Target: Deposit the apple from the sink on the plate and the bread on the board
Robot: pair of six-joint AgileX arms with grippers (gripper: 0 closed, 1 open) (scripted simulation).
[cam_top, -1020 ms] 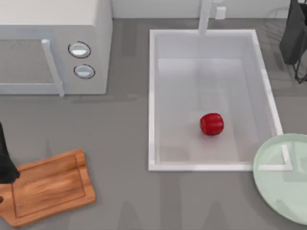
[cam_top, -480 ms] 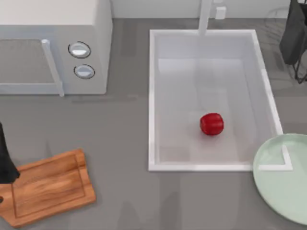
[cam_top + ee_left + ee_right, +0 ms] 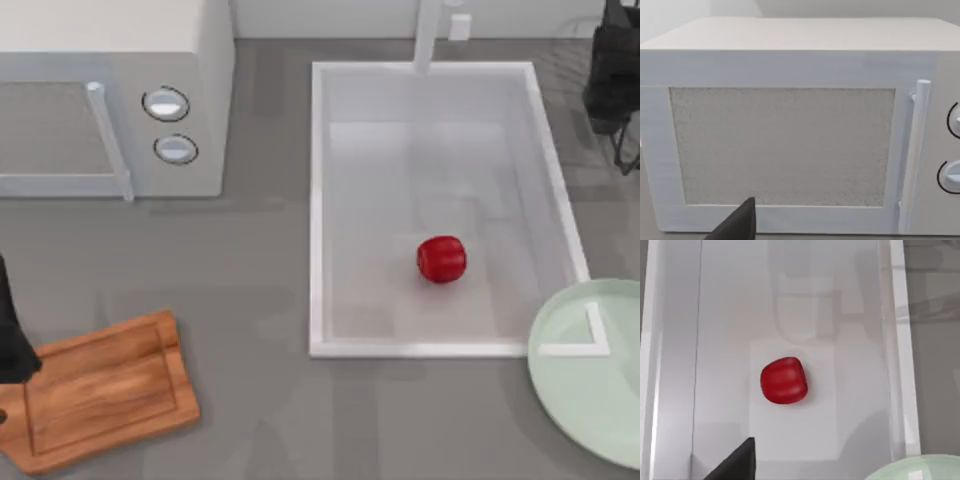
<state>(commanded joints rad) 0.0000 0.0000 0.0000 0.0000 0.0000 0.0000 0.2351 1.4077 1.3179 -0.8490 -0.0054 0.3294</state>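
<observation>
One small glossy red apple [image 3: 441,259] lies inside white rectangular sink [image 3: 317,200], near pale mint-green plate [image 3: 590,400]. Right gripper [image 3: 612,80] beside sink's far rim, fingers' spread untellable. Centre fingers over apple, then descend.

The sink [image 3: 318,200] basin lies open from above around the apple [image 3: 441,259]; its raised rim walls every side, the faucet [image 3: 428,35] stands at the far edge, and the plate [image 3: 590,400] seemingly overlaps the near right corner.
</observation>
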